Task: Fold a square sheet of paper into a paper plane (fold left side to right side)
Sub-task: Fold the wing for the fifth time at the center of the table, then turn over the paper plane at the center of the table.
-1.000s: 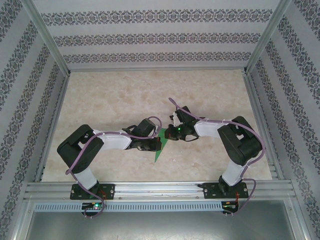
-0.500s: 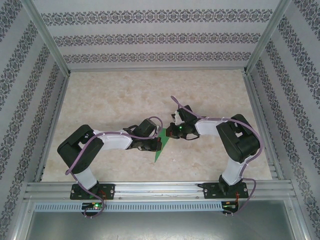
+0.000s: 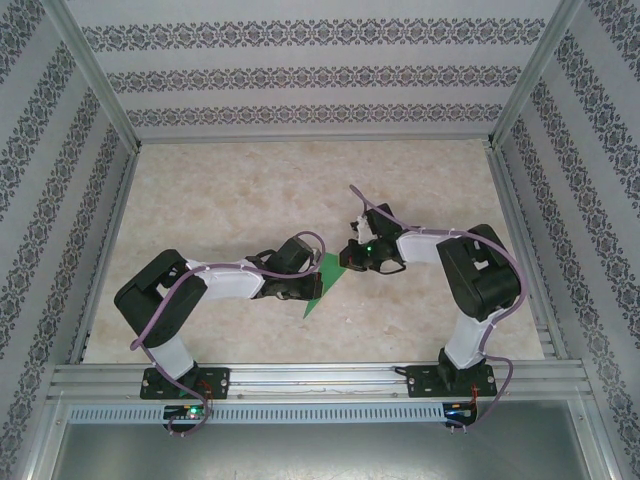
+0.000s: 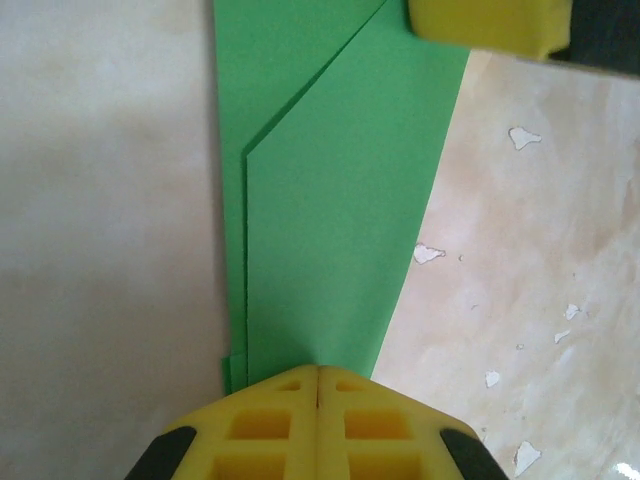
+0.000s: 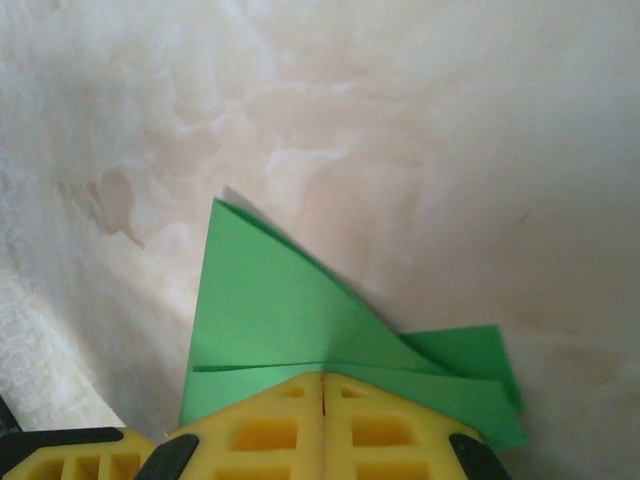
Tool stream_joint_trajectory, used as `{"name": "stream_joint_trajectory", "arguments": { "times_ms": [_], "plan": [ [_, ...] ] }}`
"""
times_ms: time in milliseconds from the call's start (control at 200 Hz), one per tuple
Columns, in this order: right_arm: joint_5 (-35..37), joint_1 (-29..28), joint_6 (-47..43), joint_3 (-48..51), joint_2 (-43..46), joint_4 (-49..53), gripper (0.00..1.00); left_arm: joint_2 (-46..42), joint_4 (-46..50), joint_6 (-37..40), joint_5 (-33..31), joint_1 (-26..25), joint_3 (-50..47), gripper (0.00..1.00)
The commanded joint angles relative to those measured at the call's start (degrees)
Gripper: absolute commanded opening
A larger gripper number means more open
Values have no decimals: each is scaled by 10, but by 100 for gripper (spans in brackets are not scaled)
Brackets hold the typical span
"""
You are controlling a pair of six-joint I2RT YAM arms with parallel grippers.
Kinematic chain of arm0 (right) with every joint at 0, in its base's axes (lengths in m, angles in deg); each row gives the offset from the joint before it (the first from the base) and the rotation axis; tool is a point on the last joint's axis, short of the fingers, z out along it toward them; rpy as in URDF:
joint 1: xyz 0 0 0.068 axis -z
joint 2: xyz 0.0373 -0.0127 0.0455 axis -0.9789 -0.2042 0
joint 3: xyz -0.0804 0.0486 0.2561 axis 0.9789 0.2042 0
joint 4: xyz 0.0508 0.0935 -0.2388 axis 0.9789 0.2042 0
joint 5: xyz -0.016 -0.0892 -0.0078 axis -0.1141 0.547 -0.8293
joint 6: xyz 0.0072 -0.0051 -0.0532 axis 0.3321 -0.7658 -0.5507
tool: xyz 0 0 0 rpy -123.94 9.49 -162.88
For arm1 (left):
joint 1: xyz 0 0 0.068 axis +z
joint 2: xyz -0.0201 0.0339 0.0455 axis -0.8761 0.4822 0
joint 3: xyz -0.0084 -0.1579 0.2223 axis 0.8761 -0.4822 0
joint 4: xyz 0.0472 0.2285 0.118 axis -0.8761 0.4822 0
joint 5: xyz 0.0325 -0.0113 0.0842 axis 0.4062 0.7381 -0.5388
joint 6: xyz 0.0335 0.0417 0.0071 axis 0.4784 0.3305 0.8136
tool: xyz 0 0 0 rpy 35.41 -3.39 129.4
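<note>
- Top external: right gripper [image 3: 353, 257], jaws closed, has eased toward the desk's [image 3: 230, 190] right edge, still touching the tail of the paper plane [image 3: 327, 277].
- Left gripper [image 4: 317, 372], closed, pins the paper toward the nose; creasing is likely finishing.

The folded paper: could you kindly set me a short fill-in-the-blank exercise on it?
The folded paper is coloured ____. The left tool and right tool are both ____. The paper lies ____ the two tools, on the table.
Missing words: green; shut; between.
</note>
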Motion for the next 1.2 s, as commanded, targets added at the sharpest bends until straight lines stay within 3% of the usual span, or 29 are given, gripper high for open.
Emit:
{"name": "stream_joint_trajectory", "arguments": {
  "times_ms": [0,220,410,535,690,869,1034,1194],
  "plan": [
    [62,40,-26,-13,-17,12,0,31,98,2,-42,0,-43,0],
    [32,81,-28,-22,-18,4,0,23,78,-8,-25,-1,-49,0],
    [44,100,-39,-18,71,51,0,18,23,-63,1,-14,-49,0],
    [68,102,-47,1,126,96,11,30,-23,-123,-9,-32,-40,0],
    [93,99,-45,37,165,132,21,53,-170,-222,-32,-54,-51,0],
    [129,78,-51,55,187,163,33,62,-249,-259,-59,-67,-40,0],
    [181,38,-54,40,201,208,43,25,-362,-276,-59,-63,-75,11],
    [236,-18,-44,6,209,252,53,-71,-327,-235,-76,-48,-113,24]
  ]
}}
